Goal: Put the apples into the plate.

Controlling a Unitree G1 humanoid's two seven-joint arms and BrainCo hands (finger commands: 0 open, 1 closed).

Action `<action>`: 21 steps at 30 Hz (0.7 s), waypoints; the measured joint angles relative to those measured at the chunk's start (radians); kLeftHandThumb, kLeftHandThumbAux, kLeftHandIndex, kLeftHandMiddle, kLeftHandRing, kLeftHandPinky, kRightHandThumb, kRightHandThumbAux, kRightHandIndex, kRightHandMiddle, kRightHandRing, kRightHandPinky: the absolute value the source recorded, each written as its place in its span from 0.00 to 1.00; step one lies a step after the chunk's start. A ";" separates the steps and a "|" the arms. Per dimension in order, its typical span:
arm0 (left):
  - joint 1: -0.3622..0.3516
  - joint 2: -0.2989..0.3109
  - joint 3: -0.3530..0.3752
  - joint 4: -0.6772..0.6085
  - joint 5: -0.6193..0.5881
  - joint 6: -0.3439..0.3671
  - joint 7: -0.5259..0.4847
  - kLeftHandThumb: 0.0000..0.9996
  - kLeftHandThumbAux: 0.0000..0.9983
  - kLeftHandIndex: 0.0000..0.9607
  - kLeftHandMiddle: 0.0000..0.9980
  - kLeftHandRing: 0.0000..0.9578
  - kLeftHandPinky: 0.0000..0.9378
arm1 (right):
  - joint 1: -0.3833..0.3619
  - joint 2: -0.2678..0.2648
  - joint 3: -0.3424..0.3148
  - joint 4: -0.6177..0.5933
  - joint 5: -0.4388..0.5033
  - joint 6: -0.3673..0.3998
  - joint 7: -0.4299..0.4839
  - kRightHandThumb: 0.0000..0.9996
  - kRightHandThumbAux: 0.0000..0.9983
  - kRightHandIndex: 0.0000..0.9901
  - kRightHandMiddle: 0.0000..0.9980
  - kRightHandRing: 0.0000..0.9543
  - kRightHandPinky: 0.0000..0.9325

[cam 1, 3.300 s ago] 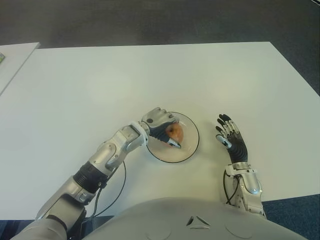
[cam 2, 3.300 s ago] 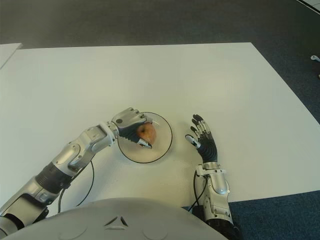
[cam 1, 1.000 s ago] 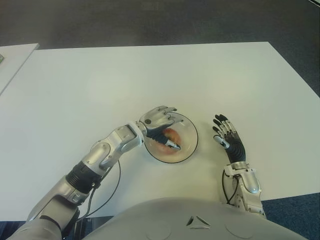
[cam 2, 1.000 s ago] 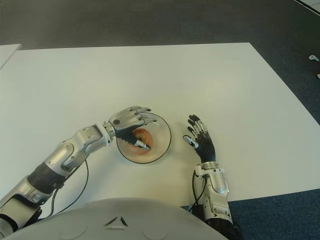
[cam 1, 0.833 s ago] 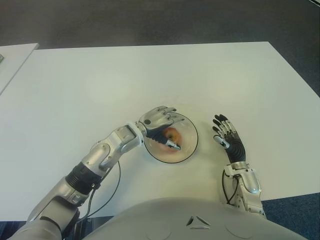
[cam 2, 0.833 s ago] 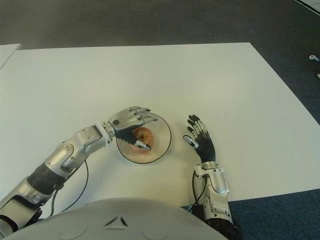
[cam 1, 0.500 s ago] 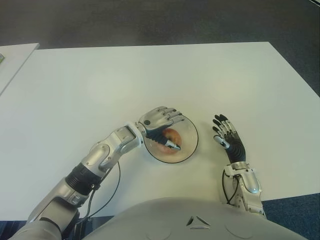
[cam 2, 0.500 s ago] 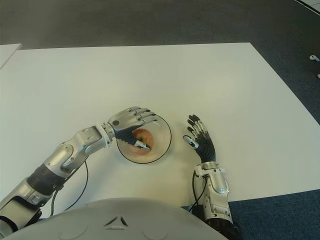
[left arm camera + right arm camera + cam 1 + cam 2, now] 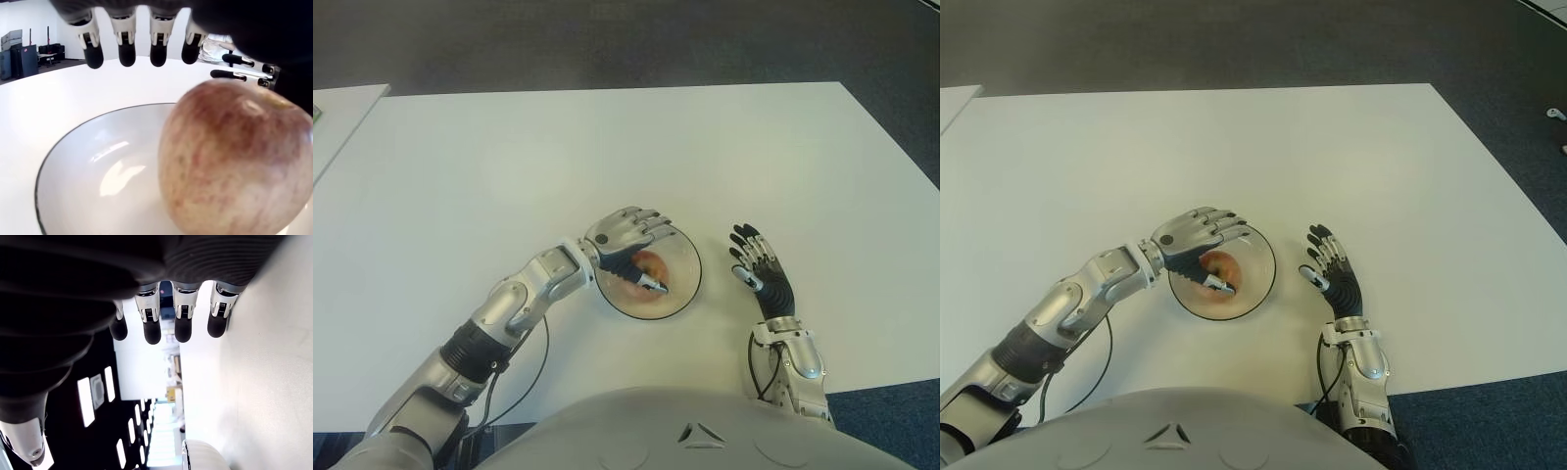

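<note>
Left hand [image 9: 628, 238] hovers over the round black-rimmed white plate [image 9: 686, 277], fingers spread, gripping nothing. Left wrist view: the red-yellow apple [image 9: 234, 161] sits inside that plate. Right hand [image 9: 1334, 273], fingers extended, shows beside the plate's right.

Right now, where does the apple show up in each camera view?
Left eye: apple in the plate, under the left hand.
Right eye: same spot.
Left wrist: fills the near side, fingers spread above it.
Right wrist: not visible.
Shared landmark: the plate's dark rim.
</note>
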 measured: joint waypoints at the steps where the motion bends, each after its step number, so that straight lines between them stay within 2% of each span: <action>1: 0.006 -0.008 0.012 -0.002 -0.012 0.012 0.001 0.20 0.16 0.00 0.00 0.00 0.00 | 0.000 0.000 0.000 0.000 0.000 0.000 0.001 0.22 0.62 0.08 0.11 0.08 0.10; 4: 0.052 -0.064 0.079 -0.004 -0.102 0.059 0.050 0.19 0.20 0.00 0.00 0.00 0.00 | -0.004 0.002 0.001 0.004 0.000 -0.006 0.003 0.23 0.62 0.08 0.11 0.08 0.10; 7: 0.118 -0.164 0.169 -0.004 -0.228 0.117 0.131 0.18 0.26 0.00 0.00 0.00 0.05 | -0.003 0.004 -0.001 0.006 0.000 -0.019 0.002 0.23 0.61 0.08 0.11 0.08 0.09; 10: 0.174 -0.251 0.241 -0.016 -0.356 0.159 0.165 0.13 0.36 0.05 0.01 0.01 0.10 | -0.002 0.004 -0.001 0.005 -0.003 -0.024 0.001 0.23 0.61 0.08 0.11 0.07 0.09; 13: 0.227 -0.327 0.309 -0.034 -0.488 0.195 0.177 0.11 0.41 0.12 0.05 0.05 0.13 | -0.001 0.004 0.000 0.003 -0.005 -0.025 -0.001 0.22 0.61 0.08 0.11 0.07 0.09; 15: 0.260 -0.372 0.351 -0.042 -0.568 0.208 0.182 0.06 0.45 0.15 0.08 0.08 0.14 | -0.001 0.003 0.000 0.002 -0.006 -0.025 -0.001 0.22 0.61 0.08 0.11 0.08 0.10; 19: 0.350 -0.460 0.442 -0.072 -0.734 0.227 0.204 0.02 0.46 0.15 0.09 0.09 0.13 | -0.001 0.003 0.001 0.001 -0.008 -0.025 -0.002 0.22 0.61 0.08 0.11 0.08 0.11; 21: 0.417 -0.501 0.487 -0.094 -0.823 0.227 0.216 0.01 0.44 0.14 0.08 0.08 0.10 | 0.000 0.003 0.002 0.002 -0.009 -0.024 -0.003 0.22 0.60 0.08 0.11 0.08 0.10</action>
